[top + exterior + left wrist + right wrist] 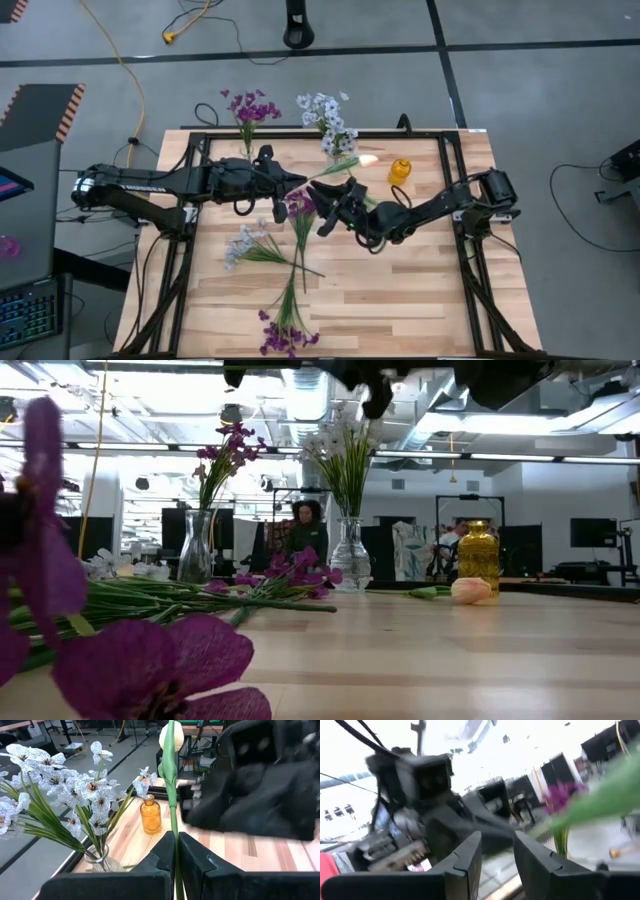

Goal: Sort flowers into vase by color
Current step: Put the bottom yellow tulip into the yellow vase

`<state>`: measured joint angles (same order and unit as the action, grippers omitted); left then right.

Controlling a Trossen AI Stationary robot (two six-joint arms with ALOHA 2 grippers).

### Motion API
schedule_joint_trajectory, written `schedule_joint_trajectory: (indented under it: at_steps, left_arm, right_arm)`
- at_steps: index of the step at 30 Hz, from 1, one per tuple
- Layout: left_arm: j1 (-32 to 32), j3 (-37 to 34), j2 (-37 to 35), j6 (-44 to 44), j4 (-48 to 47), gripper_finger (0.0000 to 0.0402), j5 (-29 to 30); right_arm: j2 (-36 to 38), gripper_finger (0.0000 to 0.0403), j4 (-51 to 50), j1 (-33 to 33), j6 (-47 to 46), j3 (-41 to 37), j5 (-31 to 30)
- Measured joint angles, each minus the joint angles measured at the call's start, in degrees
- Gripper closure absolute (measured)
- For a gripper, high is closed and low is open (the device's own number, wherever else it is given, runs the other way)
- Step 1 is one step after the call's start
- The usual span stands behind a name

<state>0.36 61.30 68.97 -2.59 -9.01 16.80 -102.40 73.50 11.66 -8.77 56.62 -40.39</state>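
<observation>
Left gripper (176, 851) is clenched on the green stem of a peach-cream bud flower (170, 736), held above the table (420, 290) near its far edge, beside the white-flower vase (98, 861) and amber bottle (150, 815). Right gripper (496, 851) hovers alongside, fingers parted, grasping nothing visible.

— Left arm? Reaches across from the left edge, held high and nearly straight. Left gripper (176, 857) pressed closed, fingers (161, 855) meeting round a thin green stem (172, 805) that runs straight out ahead between them.

— And the right? Comes in from the right side, elbow bent, wrist turned toward the other arm. Right gripper (497, 855) partly parted, a gap between the fingers (465, 857), nothing seen gripped there. Sits just beside the left gripper, the two nearly tip to tip.
</observation>
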Motion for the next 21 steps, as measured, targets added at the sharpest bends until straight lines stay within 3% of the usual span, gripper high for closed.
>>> schedule_joint_trajectory:
  at_steps: [5,14,21]
  left_arm:
    - [0.0,0.0,0.0,-0.1,-0.6,0.0398,0.0]
    - [0.0,0.0,0.0,-0.1,-0.6,0.0398,0.0]
    - [0.0,0.0,0.0,-0.2,-0.6,0.0398,0.0]
  right_arm:
    - [0.0,0.0265,3.2,1.0,6.5,0.0,0.0]
    - [0.0,0.0265,-1.1,1.9,0.8,0.0,-0.1]
    - [0.0,0.0265,-2.8,1.7,0.6,0.0,-6.5]
